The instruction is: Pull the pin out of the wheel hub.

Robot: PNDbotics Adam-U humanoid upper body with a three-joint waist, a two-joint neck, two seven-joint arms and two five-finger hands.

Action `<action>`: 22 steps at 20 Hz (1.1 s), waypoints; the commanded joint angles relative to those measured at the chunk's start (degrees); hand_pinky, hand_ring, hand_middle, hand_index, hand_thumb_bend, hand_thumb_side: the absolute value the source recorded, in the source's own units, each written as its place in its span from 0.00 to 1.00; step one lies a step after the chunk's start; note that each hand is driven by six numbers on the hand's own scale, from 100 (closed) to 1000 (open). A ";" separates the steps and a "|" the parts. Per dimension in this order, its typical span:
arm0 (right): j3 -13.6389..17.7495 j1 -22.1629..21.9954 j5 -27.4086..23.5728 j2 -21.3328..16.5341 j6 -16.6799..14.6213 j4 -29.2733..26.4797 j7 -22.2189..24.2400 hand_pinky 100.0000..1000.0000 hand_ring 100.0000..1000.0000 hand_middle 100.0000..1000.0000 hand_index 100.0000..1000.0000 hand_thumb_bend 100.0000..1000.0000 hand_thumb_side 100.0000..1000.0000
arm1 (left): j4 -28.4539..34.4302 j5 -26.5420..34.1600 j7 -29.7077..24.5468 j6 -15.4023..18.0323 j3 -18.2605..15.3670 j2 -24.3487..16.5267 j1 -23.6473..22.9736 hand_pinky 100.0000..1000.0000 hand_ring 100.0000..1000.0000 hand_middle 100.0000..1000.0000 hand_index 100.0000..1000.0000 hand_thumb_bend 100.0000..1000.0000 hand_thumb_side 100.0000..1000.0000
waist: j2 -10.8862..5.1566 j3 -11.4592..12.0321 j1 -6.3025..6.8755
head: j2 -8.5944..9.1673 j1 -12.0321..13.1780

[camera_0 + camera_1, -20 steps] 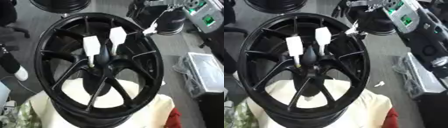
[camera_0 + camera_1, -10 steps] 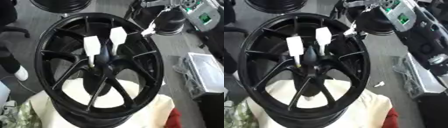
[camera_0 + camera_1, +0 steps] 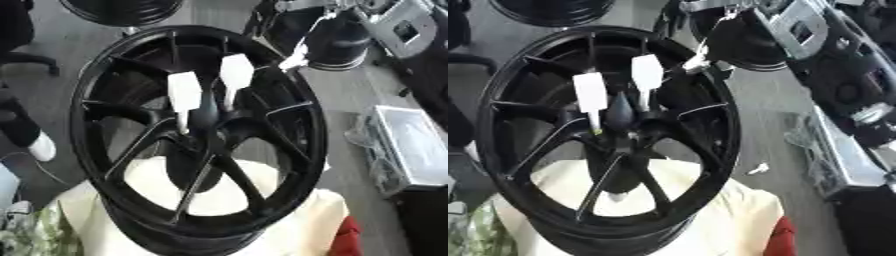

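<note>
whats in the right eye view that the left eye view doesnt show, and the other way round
Only the right eye view shows a small white scrap on the floor right of the wheel, and more of the robot's right arm running down the right edge.

The left eye view shows more of a white shoe at the left edge.

Both show the black wheel hub on a cream cloth, two white-handled pins standing in its centre, and a grey tray at the right.

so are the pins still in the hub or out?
In. Both white-tagged pins stand with their stems seated in the centre of the black wheel hub. The right hand is near the rim, not touching them.
</note>
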State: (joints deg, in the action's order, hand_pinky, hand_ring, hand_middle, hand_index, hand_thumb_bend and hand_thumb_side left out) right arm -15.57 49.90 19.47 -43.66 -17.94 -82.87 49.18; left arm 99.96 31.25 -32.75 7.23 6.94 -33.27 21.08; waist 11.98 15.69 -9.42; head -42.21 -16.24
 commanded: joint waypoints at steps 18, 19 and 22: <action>1.12 -1.51 -2.71 -1.46 2.52 -3.02 -0.21 0.76 0.74 0.72 0.83 0.40 0.41 | 0.80 -1.82 -0.10 -0.27 -0.26 -1.21 -0.18 0.83 0.91 0.84 0.86 0.01 0.75 | -1.20 1.49 -0.49 | -0.49 -2.12; 1.13 -1.50 -2.75 -1.38 2.63 -3.05 -0.22 0.76 0.74 0.72 0.83 0.40 0.41 | 0.79 -1.91 -0.13 -0.29 -0.25 -1.19 -0.18 0.83 0.91 0.84 0.86 0.01 0.75 | -1.16 1.52 -0.51 | -0.48 -2.25; 1.32 -1.53 -2.68 -1.20 3.01 -3.08 -0.58 0.76 0.74 0.72 0.83 0.39 0.41 | 0.81 -2.18 -0.21 -0.24 -0.21 -1.16 -0.18 0.83 0.91 0.84 0.86 0.01 0.75 | -0.97 1.65 -0.64 | -0.49 -2.44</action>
State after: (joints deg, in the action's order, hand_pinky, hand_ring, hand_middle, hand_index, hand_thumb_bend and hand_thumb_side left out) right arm -15.34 47.77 17.13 -43.10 -15.11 -84.84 48.69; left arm 99.93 29.21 -32.84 6.91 6.94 -33.27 20.59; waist 11.83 17.35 -10.58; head -42.69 -18.34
